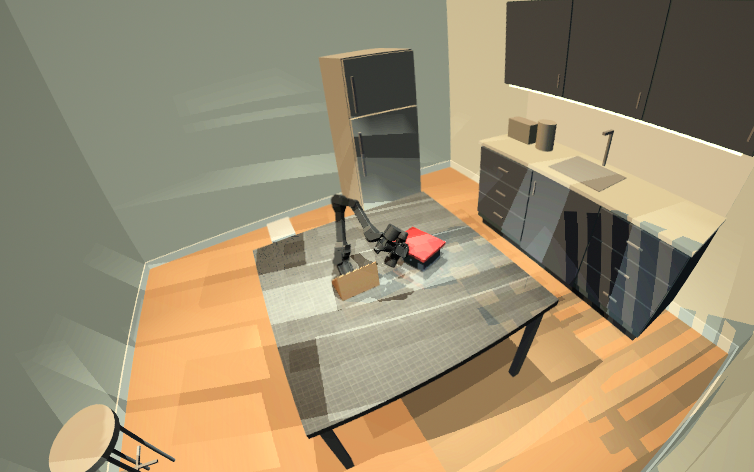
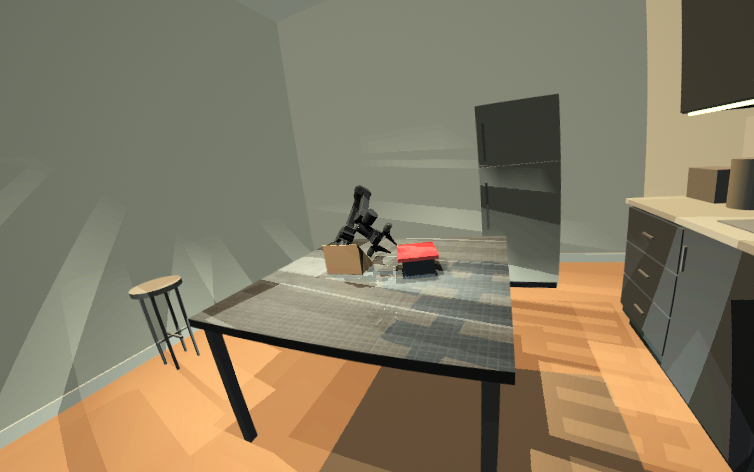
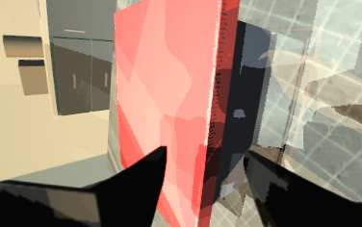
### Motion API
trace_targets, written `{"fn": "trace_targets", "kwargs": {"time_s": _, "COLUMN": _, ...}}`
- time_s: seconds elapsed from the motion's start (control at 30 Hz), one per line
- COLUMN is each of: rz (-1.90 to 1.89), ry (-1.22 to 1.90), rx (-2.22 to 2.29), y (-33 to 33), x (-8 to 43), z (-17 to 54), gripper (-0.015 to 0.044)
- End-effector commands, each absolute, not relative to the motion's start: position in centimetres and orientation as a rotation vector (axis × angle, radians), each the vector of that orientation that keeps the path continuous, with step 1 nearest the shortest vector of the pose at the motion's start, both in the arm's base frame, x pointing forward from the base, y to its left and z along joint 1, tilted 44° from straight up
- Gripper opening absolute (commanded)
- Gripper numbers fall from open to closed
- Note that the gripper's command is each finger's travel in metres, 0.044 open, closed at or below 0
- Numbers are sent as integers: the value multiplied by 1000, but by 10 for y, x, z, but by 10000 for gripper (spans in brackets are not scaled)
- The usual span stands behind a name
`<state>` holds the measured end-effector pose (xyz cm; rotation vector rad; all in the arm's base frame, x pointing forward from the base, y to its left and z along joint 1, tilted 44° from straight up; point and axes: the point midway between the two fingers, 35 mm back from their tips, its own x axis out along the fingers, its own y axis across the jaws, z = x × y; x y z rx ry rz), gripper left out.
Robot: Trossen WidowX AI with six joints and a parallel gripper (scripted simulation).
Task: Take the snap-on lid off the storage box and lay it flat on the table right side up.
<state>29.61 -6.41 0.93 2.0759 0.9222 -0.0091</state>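
Note:
The red lid (image 1: pixel 425 243) (image 2: pixel 417 251) (image 3: pixel 164 82) sits on top of the dark storage box (image 1: pixel 424 263) (image 2: pixel 418 268) (image 3: pixel 246 72), which stands on the table (image 1: pixel 389 356) (image 2: pixel 345 311). My gripper (image 1: pixel 398 256) (image 2: pixel 392 248) (image 3: pixel 205 155) is partly open and holds nothing. It is tilted and close to the side of the box that faces the arm's base. In the wrist view the lid's near edge shows between the two fingertips, one finger toward the lid's top and the other toward the box's side. Whether either finger touches is unclear.
A tan, box-like object (image 1: pixel 358 281) (image 2: pixel 342 259) stands on the table beside the arm's base, on the camera side. The fridge (image 1: pixel 383 133) (image 2: pixel 520 194) stands behind the table. A stool (image 1: pixel 83 436) (image 2: pixel 155 286) stands on the floor away from the table.

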Motion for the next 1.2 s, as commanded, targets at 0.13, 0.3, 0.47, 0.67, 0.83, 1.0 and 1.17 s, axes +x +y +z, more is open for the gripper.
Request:
{"fn": "trace_targets", "kwargs": {"time_s": 0.13, "rz": -20, "ry": 931, "rx": 2080, "y": -54, "x": 305, "z": 3, "gripper": 235}}
{"fn": "trace_targets", "kwargs": {"time_s": 0.3, "rz": -19, "ry": 928, "rx": 2081, "y": -49, "x": 311, "z": 1, "gripper": 235}}
{"fn": "trace_targets", "kwargs": {"time_s": 0.47, "rz": -14, "ry": 924, "rx": 2085, "y": -43, "x": 316, "z": 0, "gripper": 235}}
{"fn": "trace_targets", "kwargs": {"time_s": 0.67, "rz": -6, "ry": 919, "rx": 2091, "y": -37, "x": 322, "z": 0, "gripper": 235}}
{"fn": "trace_targets", "kwargs": {"time_s": 0.83, "rz": 3, "ry": 914, "rx": 2098, "y": -31, "x": 326, "z": 0, "gripper": 235}}
{"fn": "trace_targets", "kwargs": {"time_s": 1.0, "rz": 4, "ry": 913, "rx": 2099, "y": -30, "x": 327, "z": 0, "gripper": 215}}
{"fn": "trace_targets", "kwargs": {"time_s": 1.17, "rz": 4, "ry": 913, "rx": 2099, "y": -30, "x": 327, "z": 0, "gripper": 182}}
